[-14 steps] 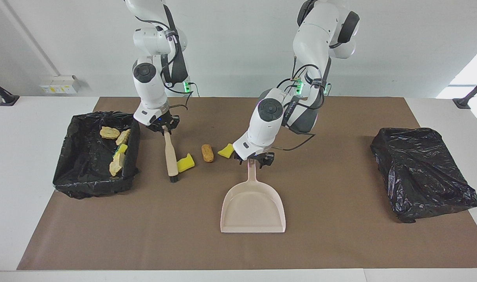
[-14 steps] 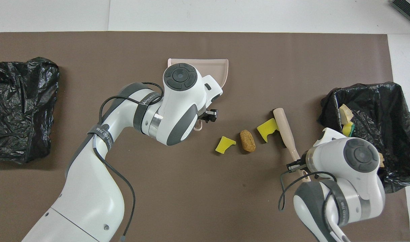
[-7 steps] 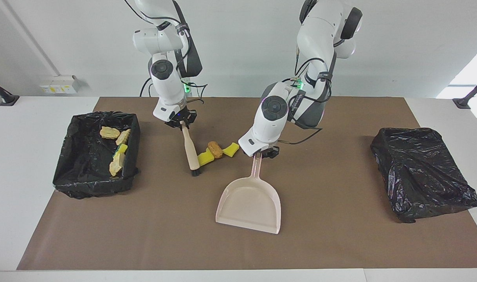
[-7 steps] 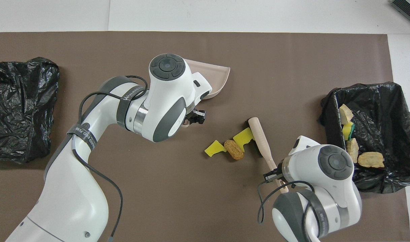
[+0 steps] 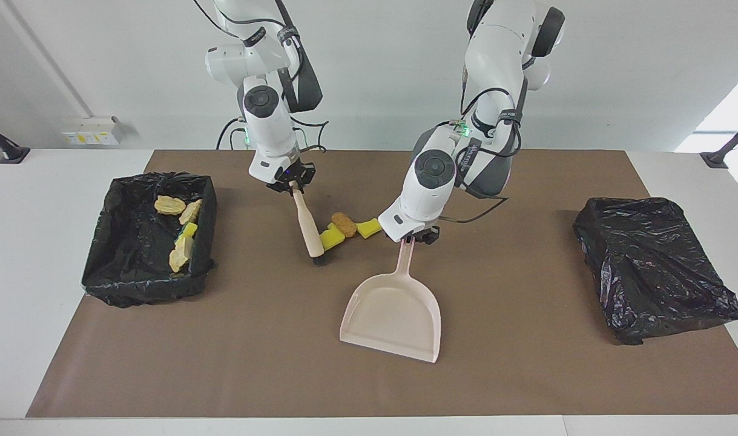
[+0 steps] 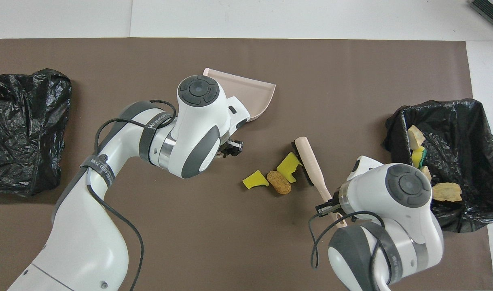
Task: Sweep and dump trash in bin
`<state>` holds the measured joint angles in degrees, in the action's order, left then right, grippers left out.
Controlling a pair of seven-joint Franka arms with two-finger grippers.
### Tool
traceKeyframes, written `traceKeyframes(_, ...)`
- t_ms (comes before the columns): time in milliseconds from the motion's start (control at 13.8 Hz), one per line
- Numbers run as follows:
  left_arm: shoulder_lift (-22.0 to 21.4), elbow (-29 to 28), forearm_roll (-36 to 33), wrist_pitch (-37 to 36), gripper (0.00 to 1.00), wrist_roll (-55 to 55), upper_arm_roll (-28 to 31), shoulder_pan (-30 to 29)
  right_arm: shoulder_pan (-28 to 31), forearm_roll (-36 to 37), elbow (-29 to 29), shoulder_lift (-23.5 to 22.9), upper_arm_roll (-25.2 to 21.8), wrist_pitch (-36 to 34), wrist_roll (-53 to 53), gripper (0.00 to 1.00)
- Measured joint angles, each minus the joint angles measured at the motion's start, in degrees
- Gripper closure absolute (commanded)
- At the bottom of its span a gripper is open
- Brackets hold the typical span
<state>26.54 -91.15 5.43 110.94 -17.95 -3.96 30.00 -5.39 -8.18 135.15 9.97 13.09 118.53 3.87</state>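
Two claws, one brush, one dustpan, two black-lined bins, three loose trash bits.

Right claw (image 5: 292,184) clamped on the brush (image 5: 308,225) handle; left claw (image 5: 416,236) grips the dustpan (image 5: 393,315) handle. Since a second ago the brush head has swept toward the left claw, bunching the trash: two yellow sponge chunks (image 5: 332,237) (image 5: 369,227) flank the brown bread roll (image 5: 344,224), between both claws. Dustpan mouth now skewed. Open bin (image 5: 102,272), beside the right claw, holds more pieces; closed bin (image 5: 653,266) at the left arm's end.

trash: bread roll (image 5: 344,224) between two yellow sponge chunks (image 5: 331,237) mid-mat | more pieces in bin (image 5: 105,242)
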Motion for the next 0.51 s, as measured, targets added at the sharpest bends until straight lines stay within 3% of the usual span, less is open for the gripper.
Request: traceKeyframes(506,-0.9,-1.6,-4.4,6.9,0.00,0.1,0.1,-0.1,0.6,0.0,-0.3,0.2,-0.1,-0.3,0.0,1.00)
